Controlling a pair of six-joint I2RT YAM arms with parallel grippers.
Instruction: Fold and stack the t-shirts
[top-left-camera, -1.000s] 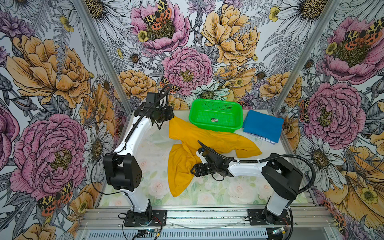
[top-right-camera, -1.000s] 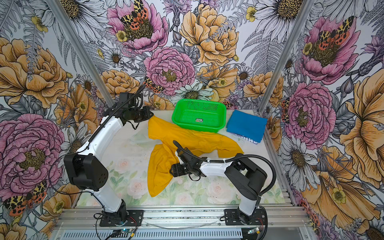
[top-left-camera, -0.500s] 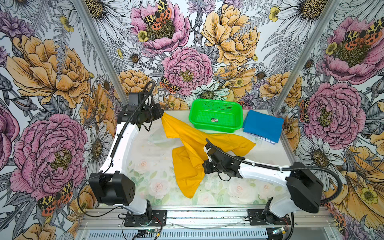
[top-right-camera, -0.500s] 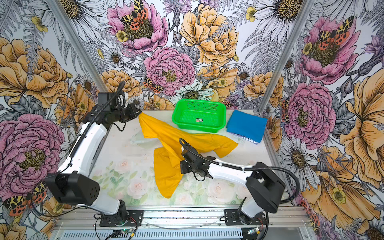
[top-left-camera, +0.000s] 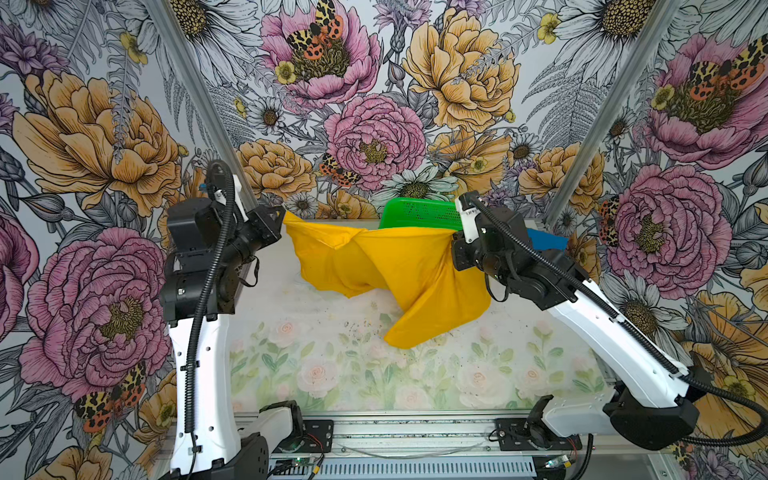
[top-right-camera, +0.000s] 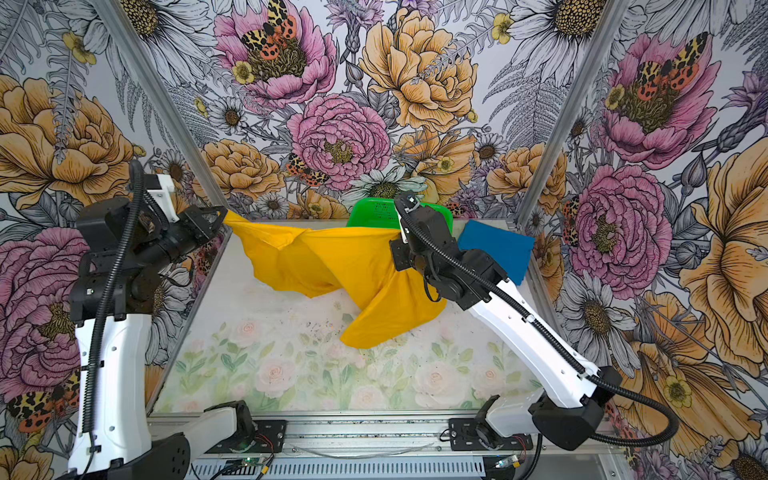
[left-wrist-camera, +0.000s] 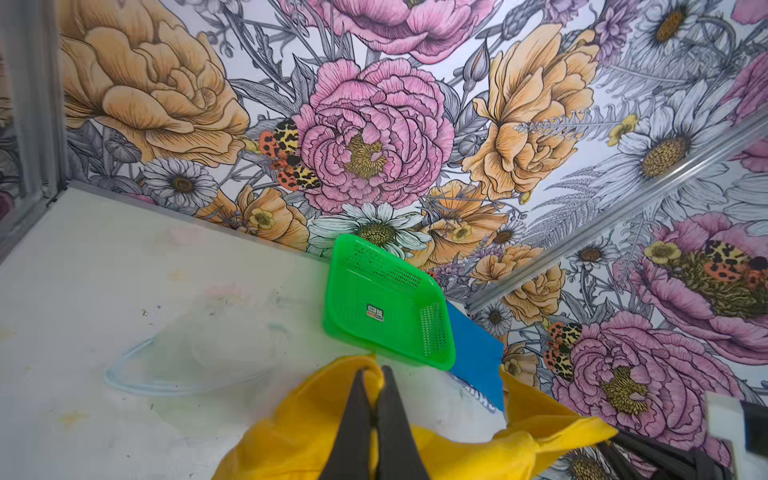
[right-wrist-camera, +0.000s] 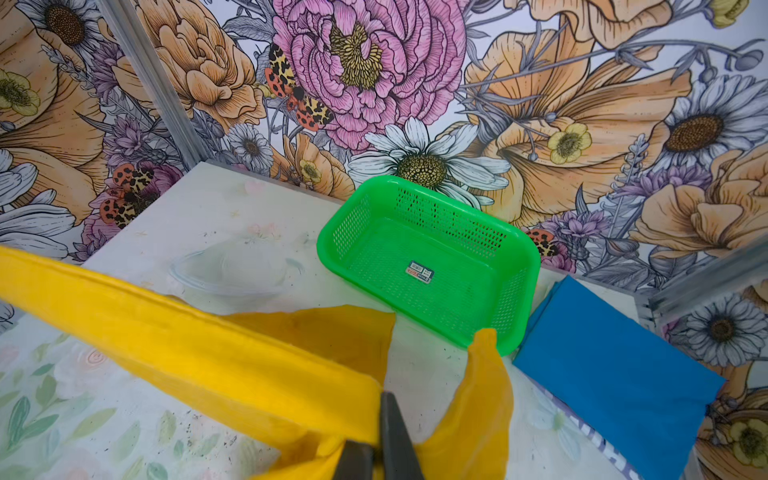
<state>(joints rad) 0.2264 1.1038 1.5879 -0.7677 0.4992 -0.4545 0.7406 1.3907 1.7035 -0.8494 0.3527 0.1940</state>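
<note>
The mustard-yellow t-shirt (top-left-camera: 399, 266) (top-right-camera: 345, 262) hangs stretched between my two grippers above the back of the table, and its lower folds trail onto the tabletop. My left gripper (top-left-camera: 282, 214) (top-right-camera: 222, 216) (left-wrist-camera: 374, 370) is shut on one bunched end of it. At the other end my right gripper (top-left-camera: 451, 239) (top-right-camera: 392, 239) (right-wrist-camera: 384, 399) is shut on the cloth (right-wrist-camera: 208, 349). The bright blue t-shirt (top-left-camera: 544, 241) (top-right-camera: 494, 249) (right-wrist-camera: 615, 382) lies folded flat at the back right, partly hidden behind the right arm in a top view.
A bright green perforated basket (top-left-camera: 419, 212) (top-right-camera: 374, 212) (right-wrist-camera: 432, 208) stands empty at the back centre, next to the blue shirt. A clear shallow plastic piece (right-wrist-camera: 232, 270) (left-wrist-camera: 178, 365) lies on the table to the basket's left. Flowered walls close in the back and both sides.
Both arms have risen and spread apart, lifting the yellow shirt off the table and stretching it. The right gripper, open a second ago, has shut on the shirt.
</note>
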